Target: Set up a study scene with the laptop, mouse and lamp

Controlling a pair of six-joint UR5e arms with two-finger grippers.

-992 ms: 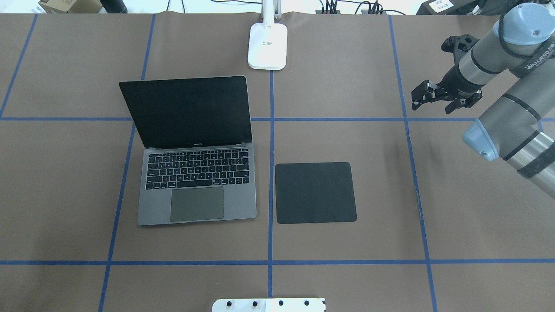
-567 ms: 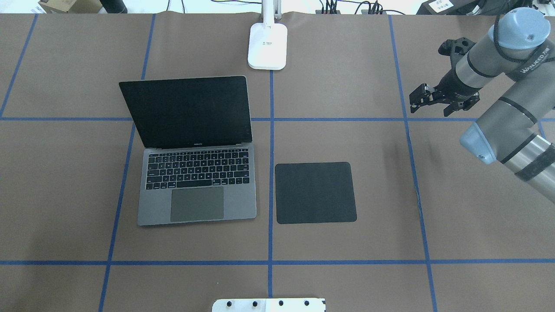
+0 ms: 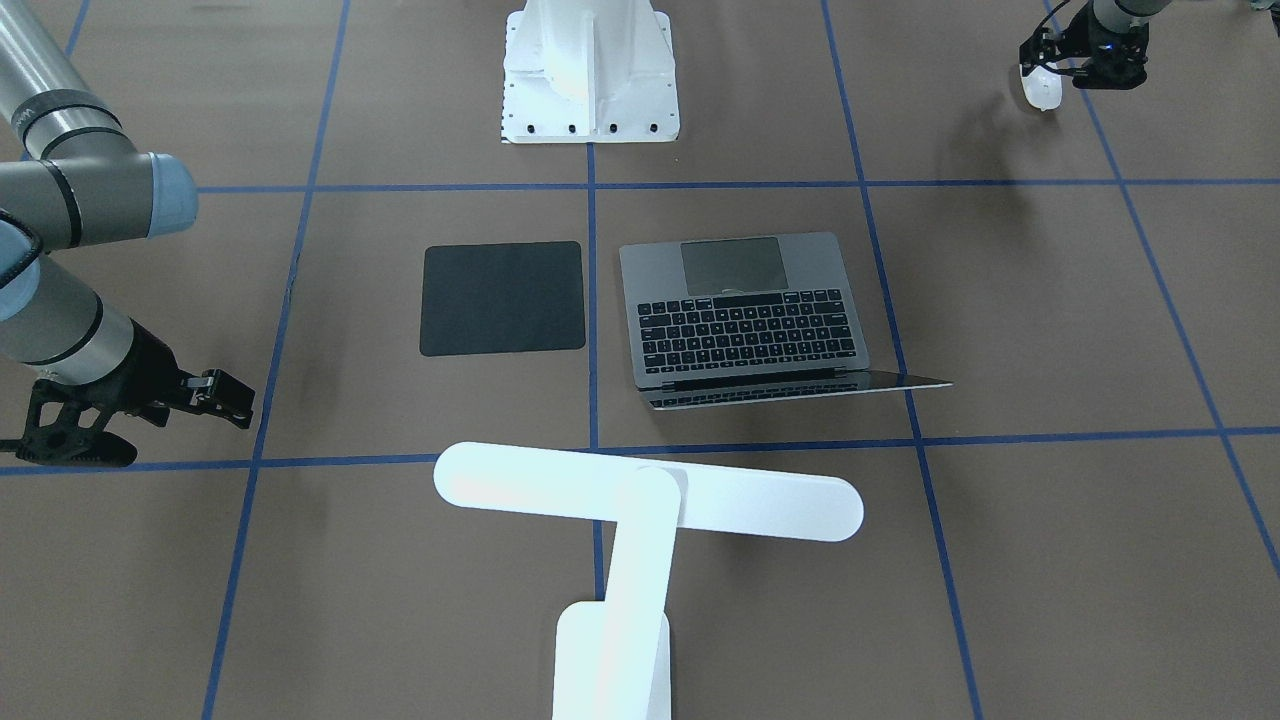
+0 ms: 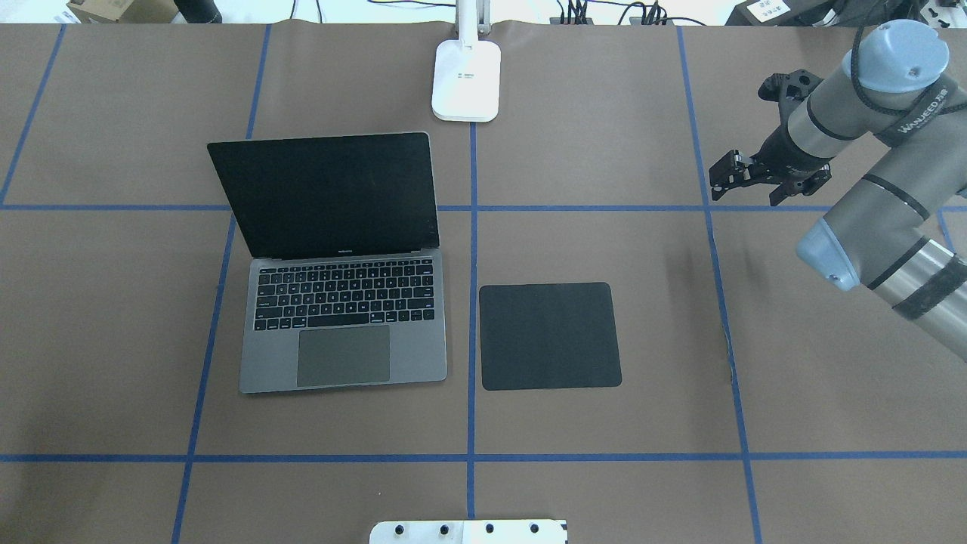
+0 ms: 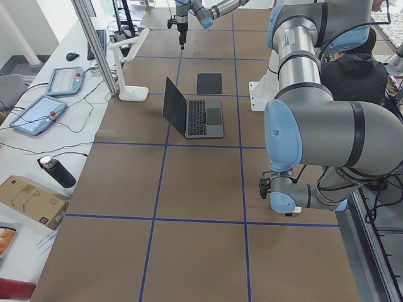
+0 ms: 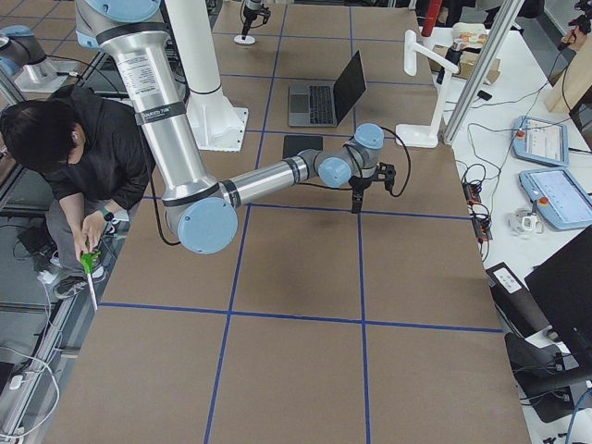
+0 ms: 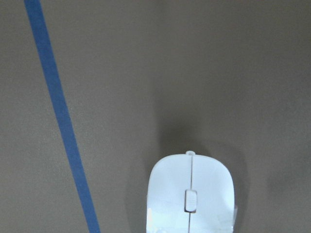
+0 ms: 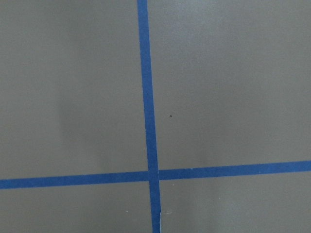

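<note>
The open dark-grey laptop (image 4: pixel 344 321) sits left of centre, its screen (image 4: pixel 325 193) upright. The white lamp stands at the far edge, with its base (image 4: pixel 466 79) in the overhead view and its bar head (image 3: pixel 650 492) in the front-facing view. The white mouse (image 3: pixel 1040 90) lies far out on my left side, beyond the overhead view's edge. It fills the bottom of the left wrist view (image 7: pixel 190 199). My left gripper (image 3: pixel 1062 72) is right over it, and I cannot tell whether the fingers grip it. My right gripper (image 4: pixel 719 178) hangs open and empty above the tape crossing at the right.
A black square mouse pad (image 4: pixel 549 336) lies just right of the laptop. The white bolted pedestal (image 3: pixel 590 70) stands at the near edge. Blue tape lines (image 8: pixel 148 121) cross the brown table cover. A person (image 6: pixel 79 157) sits beside the table.
My right arm has barely moved. Laptop, pad and lamp have not moved.
</note>
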